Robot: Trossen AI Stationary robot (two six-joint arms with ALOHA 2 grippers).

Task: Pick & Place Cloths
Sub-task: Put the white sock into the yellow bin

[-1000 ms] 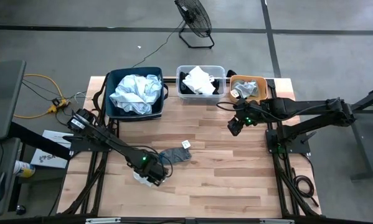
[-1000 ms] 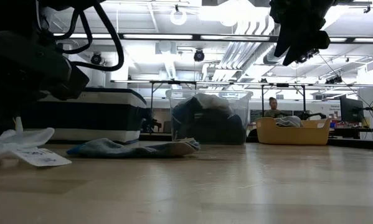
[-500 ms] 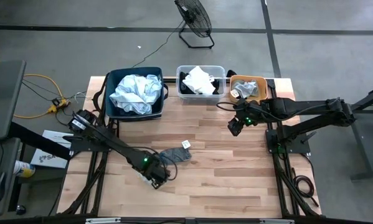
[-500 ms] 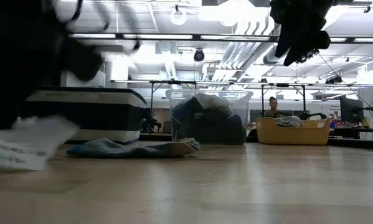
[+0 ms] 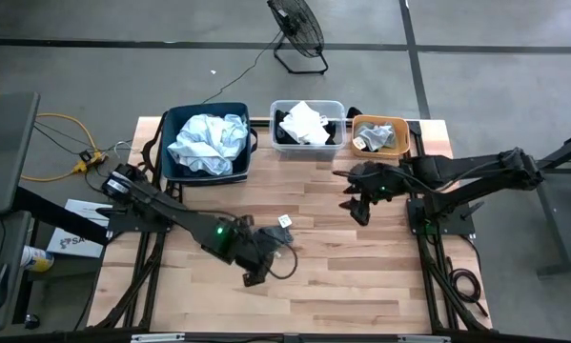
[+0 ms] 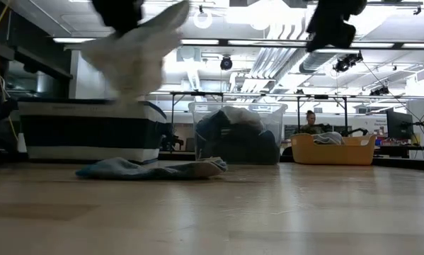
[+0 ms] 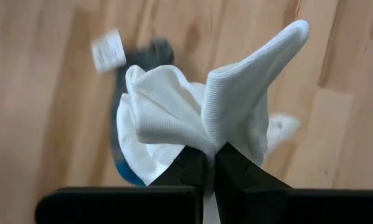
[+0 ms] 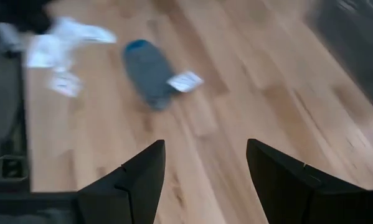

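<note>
A white sock [image 7: 174,115] hangs in the air over the table's near left part, with my left gripper [image 7: 211,165] shut on it. In the low view the white sock [image 6: 137,57] shows blurred below the dark left gripper [image 6: 119,8]. From above, the left gripper [image 5: 254,274] hides it. A grey-blue sock [image 5: 274,238] with a paper tag [image 5: 285,221] lies flat on the wood at mid-table. My right gripper [image 8: 205,180] stands open high over the table's right part [image 5: 356,205], with nothing between its fingers. My left gripper pinches a bunched fold near the white sock's middle [image 7: 206,144] between its two fingers [image 7: 189,171], several layers together. The fingers slant steeply down from above. The sock is lifted clear of the table, its ribbed cuff end [image 7: 279,43] and its other end spreading out beyond the fingertips.
At the far edge stand a navy bin [image 5: 175,119] holding pale blue cloth, a clear tub [image 5: 277,107] with white and dark cloths, and an orange tub [image 5: 361,122] with a grey piece. Bare wood lies between the grey-blue sock and the table's near and right edges.
My left gripper has taken hold of the white sock, which lay on the table's near left, and risen with it while rolling its wrist and shifting a little toward the right edge. The sock now hangs clear. My right gripper has turned and shifted a little toward the near edge. The grey-blue sock has stayed put.
</note>
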